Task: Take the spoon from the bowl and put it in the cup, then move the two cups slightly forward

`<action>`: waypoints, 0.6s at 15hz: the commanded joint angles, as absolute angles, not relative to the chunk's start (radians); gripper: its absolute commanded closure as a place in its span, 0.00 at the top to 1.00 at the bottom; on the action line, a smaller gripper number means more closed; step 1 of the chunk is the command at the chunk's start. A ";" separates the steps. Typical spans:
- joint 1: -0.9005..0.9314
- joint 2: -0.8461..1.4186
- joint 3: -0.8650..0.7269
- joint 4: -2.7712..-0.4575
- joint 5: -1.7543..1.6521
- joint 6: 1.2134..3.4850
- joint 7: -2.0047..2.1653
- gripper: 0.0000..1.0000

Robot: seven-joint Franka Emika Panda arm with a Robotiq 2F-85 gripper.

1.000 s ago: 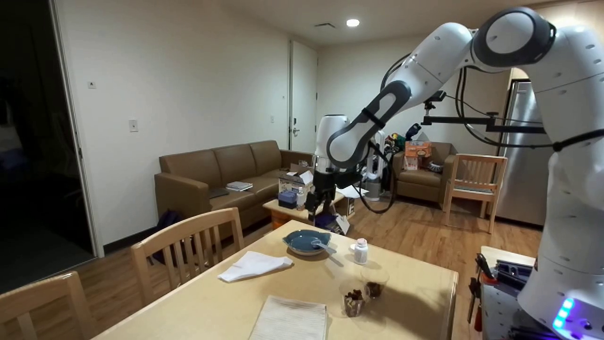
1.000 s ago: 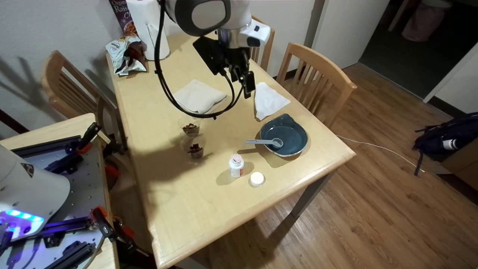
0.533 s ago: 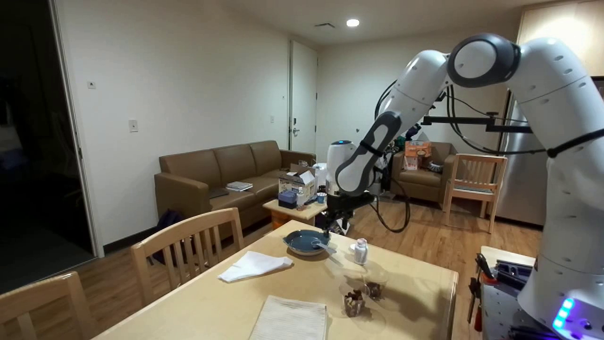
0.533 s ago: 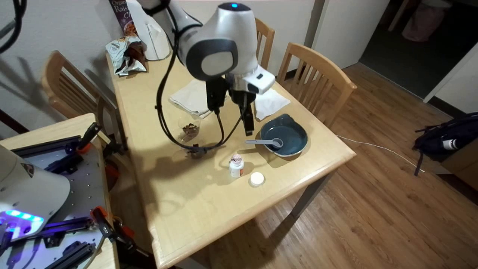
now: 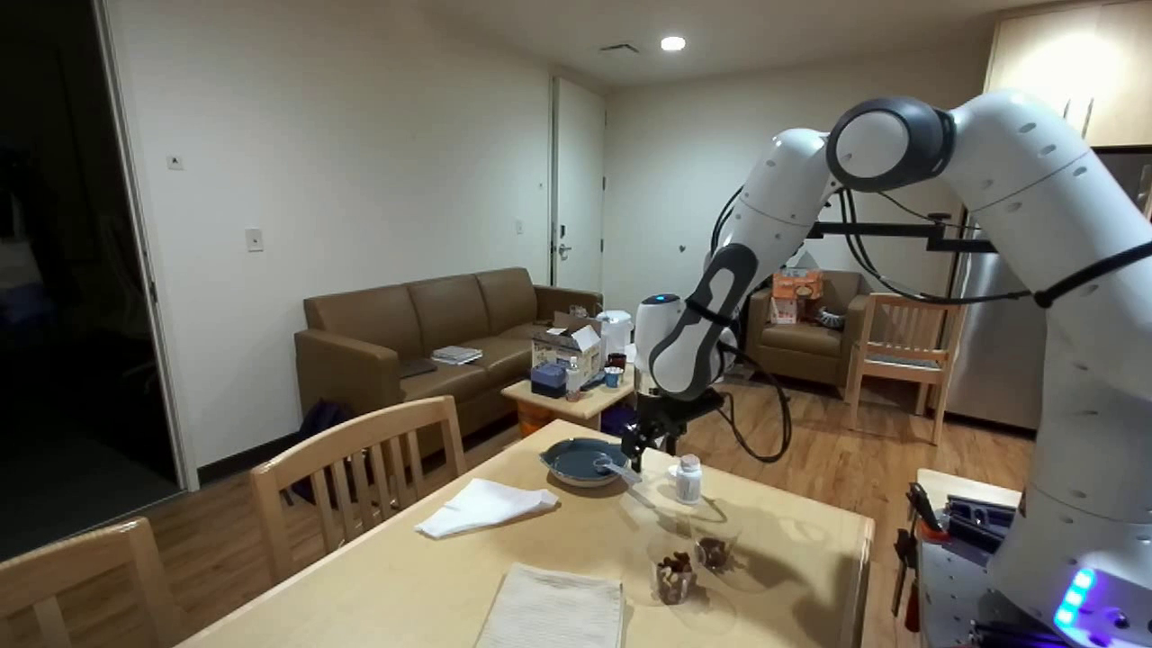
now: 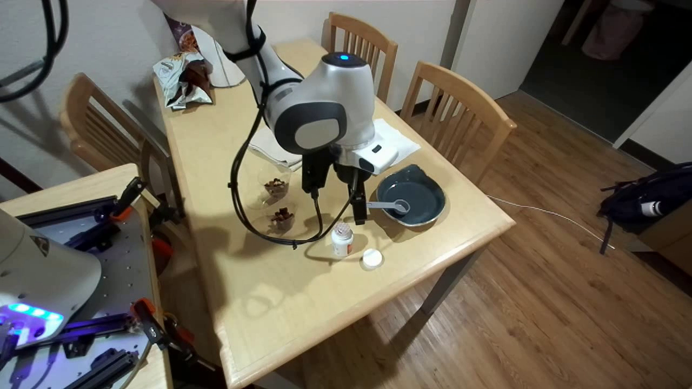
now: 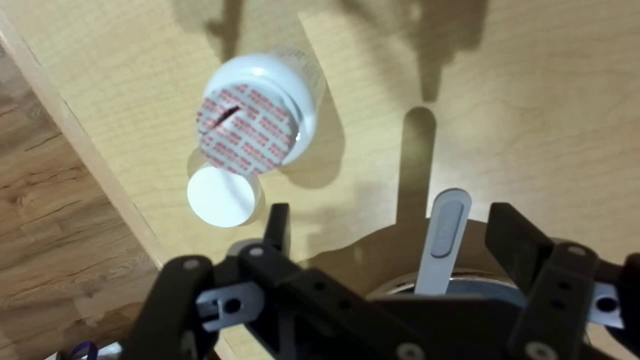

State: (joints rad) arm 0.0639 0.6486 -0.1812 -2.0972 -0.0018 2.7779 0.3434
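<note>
The step in hand appeared to be grasping the spoon point(image 6: 399, 206). The tool point(image 7: 390, 224) stood spread, handle point(image 7: 444, 240) showing between; pinching, then lifting, seemed required next.

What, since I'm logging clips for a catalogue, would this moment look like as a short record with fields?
Spoon: grey, scoop in the bowl, handle out over the rim
Gripper: open, empty; the spoon's handle shows between its jaws in the wrist view
Cups: two, see-through, close together, touching or not unclear; dark pieces in each
Bottle: white, upright, uncapped; its seal shows a dark slit
Cap: white, on the table near the bottle
Napkin: white, on the table
Task stage: spoon not yet taken from the bowl
</note>
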 commanded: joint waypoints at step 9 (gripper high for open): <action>0.042 0.654 -0.154 -2.087 -0.012 2.811 0.215 1.00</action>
